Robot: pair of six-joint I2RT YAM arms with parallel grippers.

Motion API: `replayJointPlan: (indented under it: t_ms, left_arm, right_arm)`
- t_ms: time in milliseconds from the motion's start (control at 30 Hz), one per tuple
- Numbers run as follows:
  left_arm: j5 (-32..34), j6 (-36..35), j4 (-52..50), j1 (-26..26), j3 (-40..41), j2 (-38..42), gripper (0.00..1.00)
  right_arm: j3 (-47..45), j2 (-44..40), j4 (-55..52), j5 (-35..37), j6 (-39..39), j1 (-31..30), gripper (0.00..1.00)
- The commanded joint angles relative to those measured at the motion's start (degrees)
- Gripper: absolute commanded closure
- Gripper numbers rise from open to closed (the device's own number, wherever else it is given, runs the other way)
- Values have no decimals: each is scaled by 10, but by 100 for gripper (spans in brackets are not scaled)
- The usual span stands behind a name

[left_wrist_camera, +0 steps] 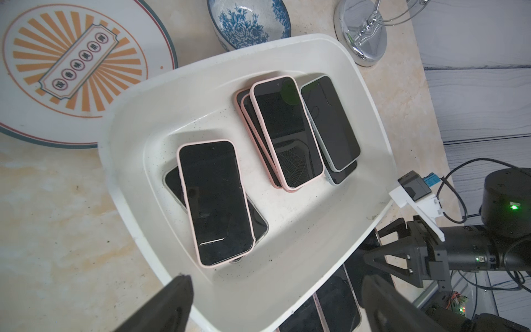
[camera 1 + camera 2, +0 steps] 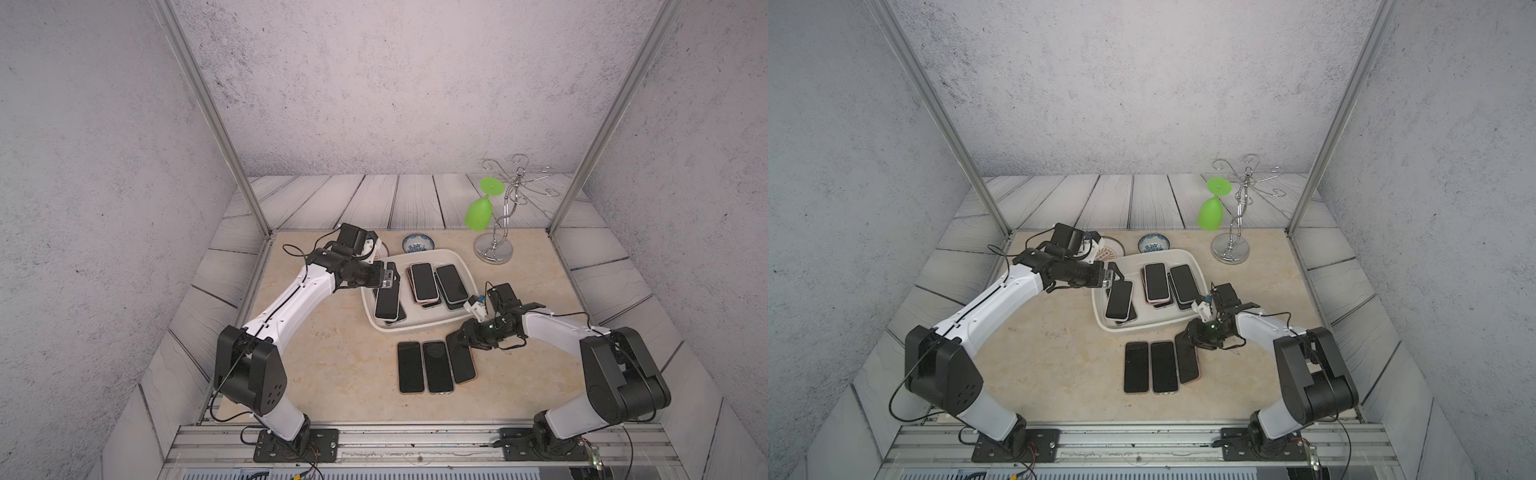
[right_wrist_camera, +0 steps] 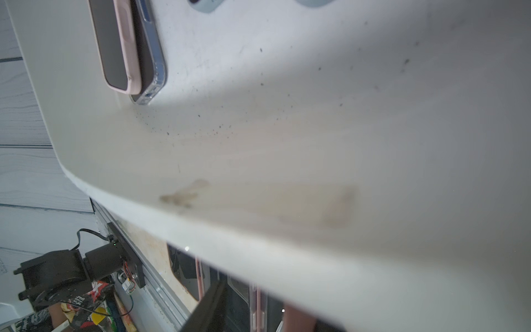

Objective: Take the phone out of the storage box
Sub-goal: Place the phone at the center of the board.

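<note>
My left end effector hangs spread wide over the storage box, above the phone stack at its 9 o'clock side. Two more stacks fill the middle and the 3 o'clock side. At the box's 6 o'clock, three phones lie on the surface. My right end effector sits at the rightmost phone; I cannot tell whether it pinches it.
</note>
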State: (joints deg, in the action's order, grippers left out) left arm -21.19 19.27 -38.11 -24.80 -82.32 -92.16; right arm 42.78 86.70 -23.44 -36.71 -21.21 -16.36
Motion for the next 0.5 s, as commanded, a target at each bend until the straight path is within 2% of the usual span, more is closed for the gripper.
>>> replayJointPlan:
  t_ms: [0, 467]
  left_arm:
    - [8, -9, -15, 4, 1, -11, 2]
    - [50, 18, -48, -14, -45, -99, 2]
  right_arm:
    - [-32, -8, -73, 27, -22, 7, 47]
    - [-131, -92, -63, 54, -86, 6, 46]
